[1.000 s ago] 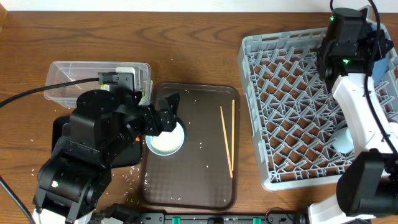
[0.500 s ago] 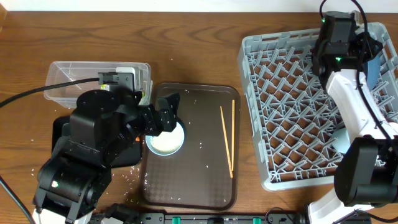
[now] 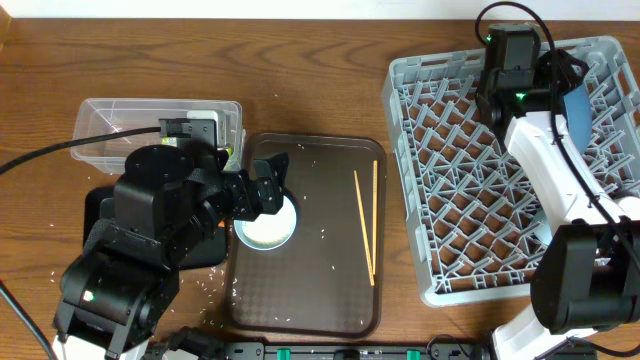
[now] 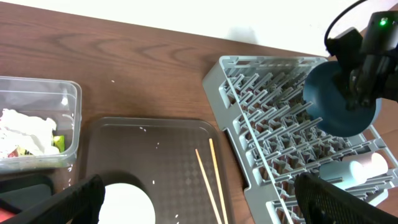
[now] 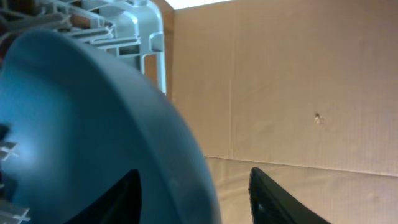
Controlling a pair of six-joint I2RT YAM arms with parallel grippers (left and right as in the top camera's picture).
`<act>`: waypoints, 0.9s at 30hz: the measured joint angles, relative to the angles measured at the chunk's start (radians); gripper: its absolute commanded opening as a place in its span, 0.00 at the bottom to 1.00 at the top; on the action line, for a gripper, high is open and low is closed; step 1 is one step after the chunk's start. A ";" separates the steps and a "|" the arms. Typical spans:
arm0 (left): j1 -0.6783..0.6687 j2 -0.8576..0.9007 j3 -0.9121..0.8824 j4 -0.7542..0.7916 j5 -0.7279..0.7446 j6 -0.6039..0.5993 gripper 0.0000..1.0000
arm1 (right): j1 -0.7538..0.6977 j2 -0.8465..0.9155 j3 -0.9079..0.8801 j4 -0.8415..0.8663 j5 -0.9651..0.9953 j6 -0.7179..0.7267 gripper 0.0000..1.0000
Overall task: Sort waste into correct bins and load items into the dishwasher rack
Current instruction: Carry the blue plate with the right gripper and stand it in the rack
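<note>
2 chopsticks point(image 3: 363, 225), 1 wht bowl point(image 3: 268, 231)

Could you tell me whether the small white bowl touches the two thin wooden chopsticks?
Apart: the overhead view shows bare brown serving tray between the small white bowl and the thin wooden chopsticks.
</note>
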 measured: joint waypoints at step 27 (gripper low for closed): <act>0.000 0.000 0.000 -0.024 0.000 0.000 0.98 | 0.097 -0.051 0.005 -0.151 -0.178 0.215 0.75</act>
